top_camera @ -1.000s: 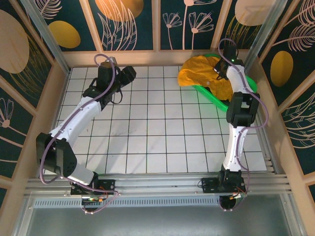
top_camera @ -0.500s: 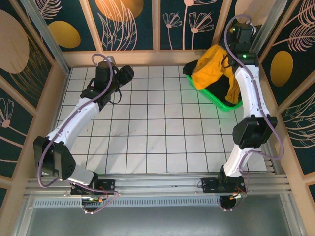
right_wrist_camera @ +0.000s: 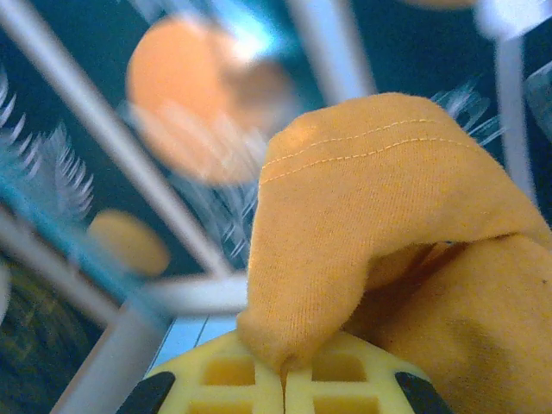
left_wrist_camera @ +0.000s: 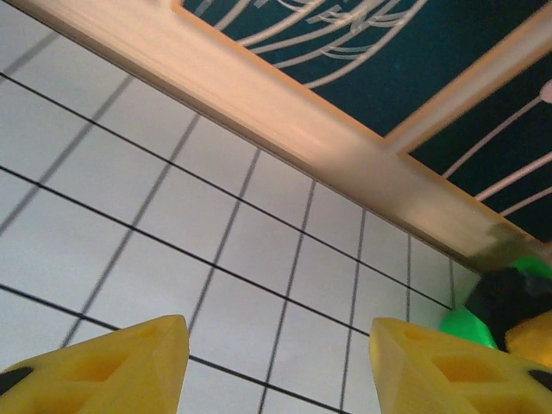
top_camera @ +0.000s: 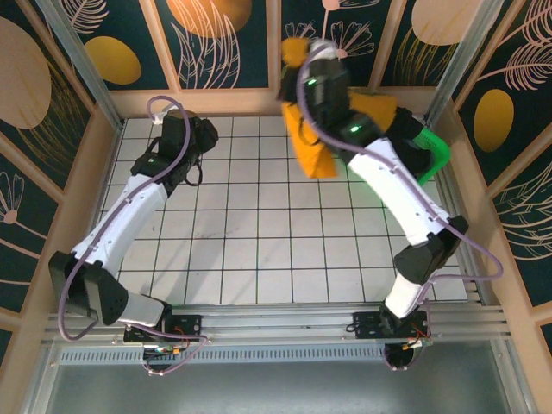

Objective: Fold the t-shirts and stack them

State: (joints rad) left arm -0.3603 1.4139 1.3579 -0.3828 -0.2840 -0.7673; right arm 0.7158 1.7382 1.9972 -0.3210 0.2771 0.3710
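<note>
The right gripper is closed flat on a hemmed edge of the mustard t-shirt, and the cloth bunches over its shut yellow fingers. Seen from above, that grip sits high in the air near the back wall. The shirt hangs from it in a loose, crumpled drop over the far middle tiles. A trailing part runs behind the arm toward the green basket in the far right corner.

Holding the shirt by one edge and up high looks meant to let its own weight pull it free of the basket and open it out, so it can be laid flat for folding. The black t-shirt shows as a dark heap at the basket's rim and appears to wait its turn there.

The left gripper stands partly open with nothing between its fingers. It sits well above the bare white tiled table on the far left, pointing toward the basket. I judge it is placed there to catch a second corner of the hanging cloth.
</note>
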